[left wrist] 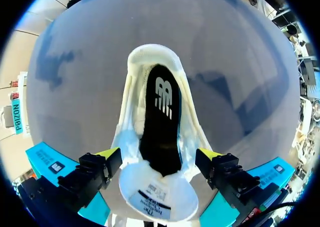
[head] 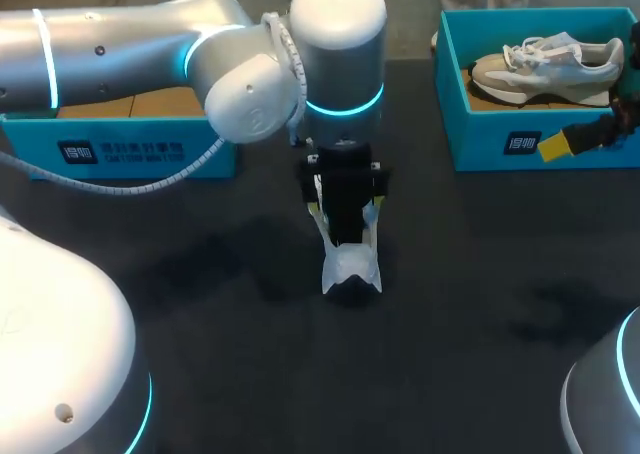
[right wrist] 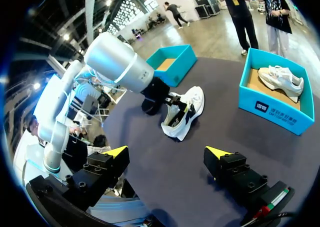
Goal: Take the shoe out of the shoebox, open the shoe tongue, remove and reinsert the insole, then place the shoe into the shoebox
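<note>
— White mesh sneaker [head: 352, 272]? Stood mid-table, black foam insole [left wrist: 161, 127] inside, straddled by left gripper [left wrist: 157, 154], perhaps for steadying; not clamped.
— Right gripper [right wrist: 167, 152]? Hung at two o'clock, splayed, empty, out of the way.

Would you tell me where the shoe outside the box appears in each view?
Head view: shoe mid-table, under the left gripper.
Left wrist view: shoe between the left gripper's fingers.
Right wrist view: shoe ahead of the right gripper, mid-table.
Shared landmark: the left gripper at the shoe.
</note>
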{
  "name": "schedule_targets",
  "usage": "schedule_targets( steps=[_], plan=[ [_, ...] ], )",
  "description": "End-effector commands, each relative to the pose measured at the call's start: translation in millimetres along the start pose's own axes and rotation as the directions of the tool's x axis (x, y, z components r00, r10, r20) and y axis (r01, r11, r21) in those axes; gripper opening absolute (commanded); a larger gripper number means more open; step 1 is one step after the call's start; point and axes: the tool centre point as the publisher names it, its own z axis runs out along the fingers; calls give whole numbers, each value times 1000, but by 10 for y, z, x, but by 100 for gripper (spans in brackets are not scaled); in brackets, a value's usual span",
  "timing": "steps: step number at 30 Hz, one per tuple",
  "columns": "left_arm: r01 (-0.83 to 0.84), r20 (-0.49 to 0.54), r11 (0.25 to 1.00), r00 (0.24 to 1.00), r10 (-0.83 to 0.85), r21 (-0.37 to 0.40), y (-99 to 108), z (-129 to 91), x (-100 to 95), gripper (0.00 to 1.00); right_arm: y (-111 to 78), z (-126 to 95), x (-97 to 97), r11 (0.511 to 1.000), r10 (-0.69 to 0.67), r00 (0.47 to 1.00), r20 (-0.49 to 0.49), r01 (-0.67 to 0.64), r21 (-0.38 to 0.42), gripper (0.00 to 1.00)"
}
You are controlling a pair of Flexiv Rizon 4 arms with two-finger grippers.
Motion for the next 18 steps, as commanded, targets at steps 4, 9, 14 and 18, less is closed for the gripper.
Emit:
schedule_targets(
  steps=[4,9,14,18],
  plan=[
    [-11,4,1000,1000,11,-4,85,-79,25,100,23,15,-13,1000,1,1000,0,-1,5,100],
    [-15,20,1000,1000,15,-9,188,-183,13,100,23,15,-13,1000,1,1000,0,-1,5,100],
    [-20,33,999,999,21,-31,322,-305,7,100,23,15,-13,1000,1,1000,0,-1,5,100],
    [-14,48,999,999,16,-46,431,-425,16,100,23,15,-13,1000,1,1000,0,-1,5,100]
  ],
)
